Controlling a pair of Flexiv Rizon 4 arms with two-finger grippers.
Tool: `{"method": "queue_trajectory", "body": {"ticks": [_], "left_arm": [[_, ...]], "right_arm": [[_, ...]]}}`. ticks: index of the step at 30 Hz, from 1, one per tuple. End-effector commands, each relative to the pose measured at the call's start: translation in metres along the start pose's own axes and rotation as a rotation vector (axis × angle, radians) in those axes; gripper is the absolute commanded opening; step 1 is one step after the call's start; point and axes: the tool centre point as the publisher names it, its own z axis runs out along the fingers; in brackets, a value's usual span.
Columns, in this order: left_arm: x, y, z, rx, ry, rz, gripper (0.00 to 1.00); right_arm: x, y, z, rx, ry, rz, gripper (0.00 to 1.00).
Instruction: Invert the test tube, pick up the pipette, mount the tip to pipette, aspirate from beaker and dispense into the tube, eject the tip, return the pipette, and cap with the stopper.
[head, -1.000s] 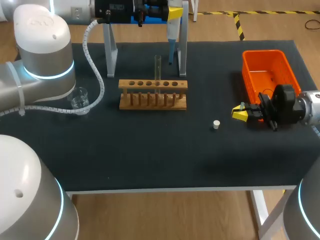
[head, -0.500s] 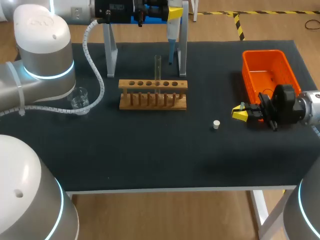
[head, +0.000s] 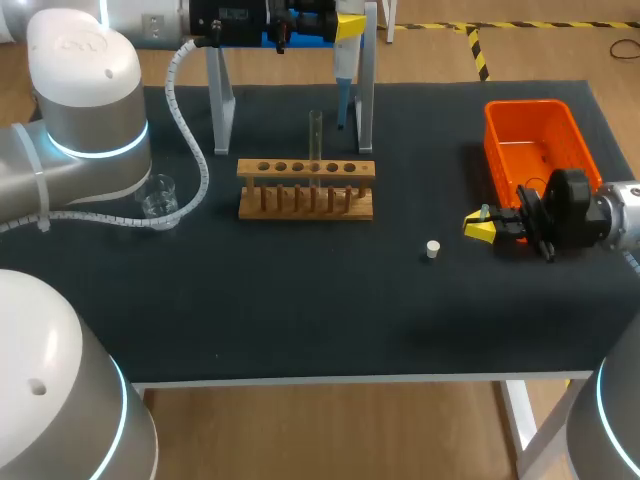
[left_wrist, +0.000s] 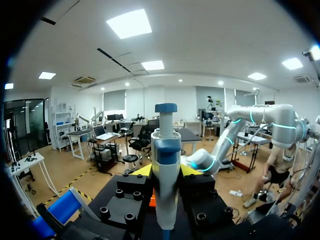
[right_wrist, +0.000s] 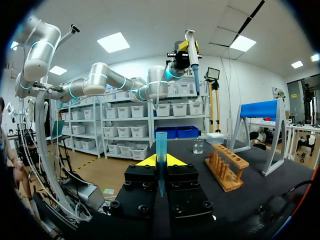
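- We find the small clear glass beaker (head: 158, 196) standing on the black table mat (head: 300, 300) at the left, close to our left arm
- Our left gripper (head: 345, 24) sits high at the far edge, over the grey metal stand (head: 366, 90); its fingers are clamped from two sides on the white pipette with a blue plunger cap (left_wrist: 165, 165), which hangs upright beside the stand's right post
- The wooden test tube rack (head: 306, 190) is in the middle; the clear glass test tube (head: 315, 140) stands upright in one of its holes
- The small white stopper (head: 432, 249) lies on the mat, right of the rack and apart from it
- Our right gripper (head: 480, 226) is low over the mat near the stopper; its fingers are nearly together, pinching the translucent blue pipette tip (right_wrist: 161, 145)
- The orange plastic bin (head: 500, 150) stands just behind that gripper
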Motion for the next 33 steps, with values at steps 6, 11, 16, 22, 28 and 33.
{"method": "queue_trajectory", "body": {"ticks": [6,11,16,22,28,33], "left_arm": [[0.0,0.0,0.0,0.001,-0.001,0.001,0.0],[0.0,0.0,0.0,0.001,-0.001,0.001,0.0],[0.0,0.0,0.0,0.001,-0.001,0.001,0.0],[0.0,0.0,0.0,0.001,-0.001,0.001,0.0],[0.0,0.0,0.0,0.001,-0.001,0.001,0.0],[0.001,-0.001,0.0,0.005,0.0,0.001,0.0]], "right_arm": [[-0.006,0.007,0.018,0.023,-0.009,-0.002,0.0],[-0.011,0.011,0.032,0.027,-0.009,-0.001,0.0],[-0.015,0.015,0.053,0.033,0.0,-0.005,0.0],[-0.02,0.021,0.081,0.045,0.02,-0.017,0.0],[-0.02,0.025,0.101,0.049,0.039,-0.028,0.0],[-0.018,0.025,0.104,0.05,0.044,-0.028,0.0]]}}
